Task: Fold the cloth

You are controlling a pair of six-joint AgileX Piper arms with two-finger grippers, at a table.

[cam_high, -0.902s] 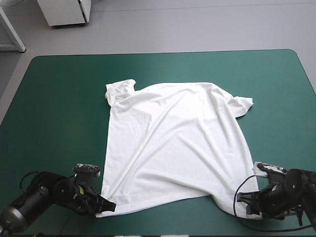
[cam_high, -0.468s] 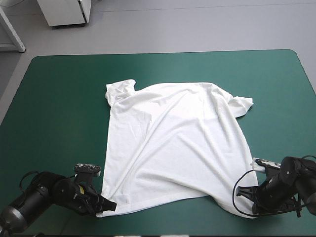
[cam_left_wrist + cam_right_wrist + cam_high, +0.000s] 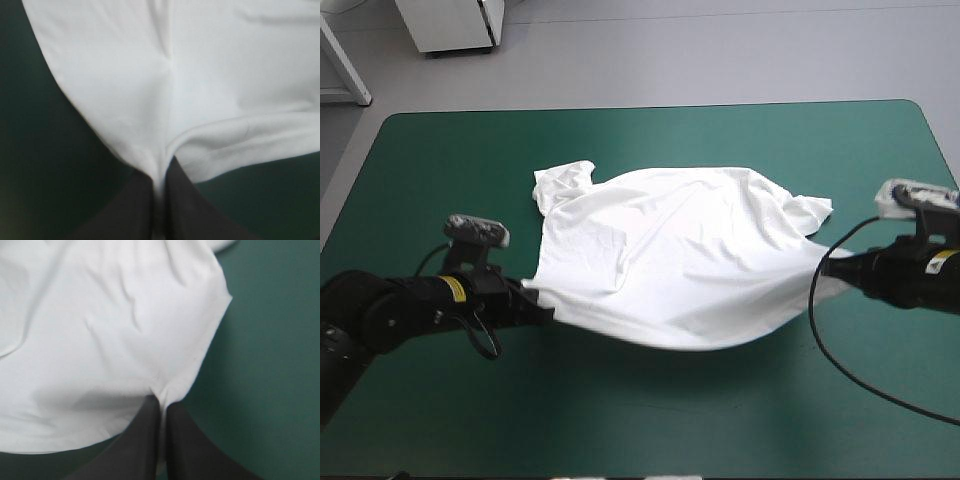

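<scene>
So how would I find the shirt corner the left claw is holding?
Start at the teal-green table; the white T-shirt lies in its middle. Follow its near edge to the left gripper. That corner is pinched between black fingers, lifted, unlike the sleeve resting beyond it.

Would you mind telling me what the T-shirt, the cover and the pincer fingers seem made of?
T-shirt: thin, soft white fabric, matt, probably a cotton knit; it sags and creases where lifted.
Cover: teal-green sheet, smooth with a faint sheen, perhaps vinyl or rubber; it lies flat, unwrinkled.
Fingers: black, matt, smooth; plastic or rubber, the look leaves it open.
</scene>
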